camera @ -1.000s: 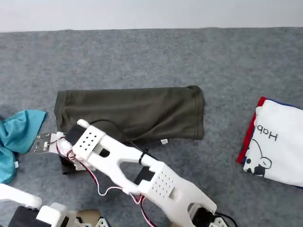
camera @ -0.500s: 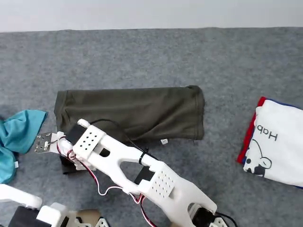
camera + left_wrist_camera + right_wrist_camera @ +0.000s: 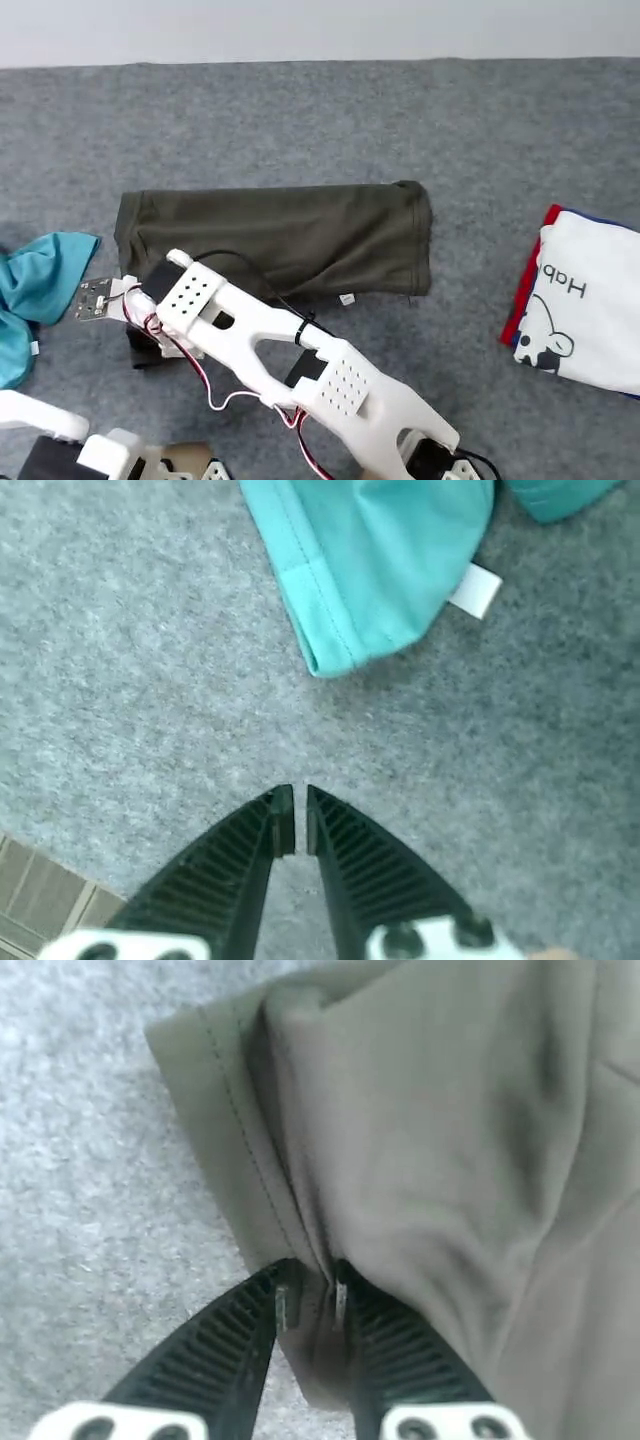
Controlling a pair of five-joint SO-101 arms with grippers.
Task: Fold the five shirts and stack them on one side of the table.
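A dark olive shirt (image 3: 290,235) lies folded into a long band across the middle of the grey table. My right arm stretches from the near edge to the shirt's left end. There my right gripper (image 3: 312,1295) is shut on a fold of the olive shirt (image 3: 430,1140) at its hemmed edge; from above the gripper (image 3: 142,340) sits under the wrist. A crumpled teal shirt (image 3: 40,280) lies at the far left. My left gripper (image 3: 295,810) hovers shut and holding nothing over bare carpet, a short way from the teal shirt (image 3: 380,560).
At the right edge sits a stack of folded shirts, a white printed one (image 3: 590,310) on top and a red one (image 3: 522,290) showing underneath. Grey carpet (image 3: 330,120) covers the table, with open space at the back and centre-right.
The right arm's wrist has nudged slightly to the right while holding the olive shirt's end. The shirts have not visibly changed.
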